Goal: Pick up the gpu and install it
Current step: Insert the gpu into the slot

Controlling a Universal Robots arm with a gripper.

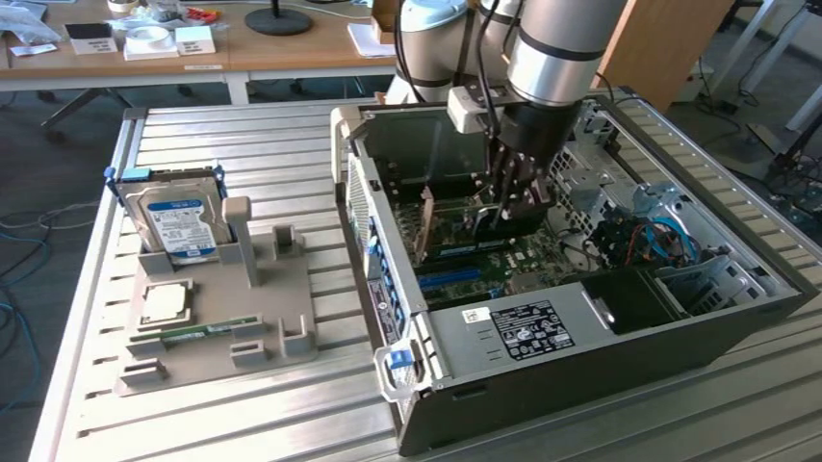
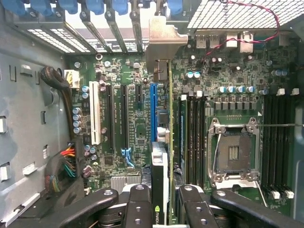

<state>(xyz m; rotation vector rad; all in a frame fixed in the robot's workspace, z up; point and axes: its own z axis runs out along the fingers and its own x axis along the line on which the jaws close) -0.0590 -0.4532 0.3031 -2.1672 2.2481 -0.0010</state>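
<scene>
Open computer case point(image 1: 578, 356) on a slatted metal table point(image 1: 231, 135); the robot's gripper point(image 1: 511, 207) reaches down inside it, fingers clamped on the gpu point(image 2: 160, 183), which hangs upright and edge-on over the motherboard point(image 2: 123, 76); its silver bracket point(image 2: 164, 38) faces the case's rear openings; the card runs just beside the long blue slot point(image 2: 153, 109). Doing this well likely means squaring the card's edge over that slot, holding it vertical, and pressing down evenly.

Exterior view high, oblique over the open computer case point(image 1: 578, 385); wrist view behind the hand point(image 2: 165, 199), close onto its motherboard point(image 2: 142, 128).
</scene>
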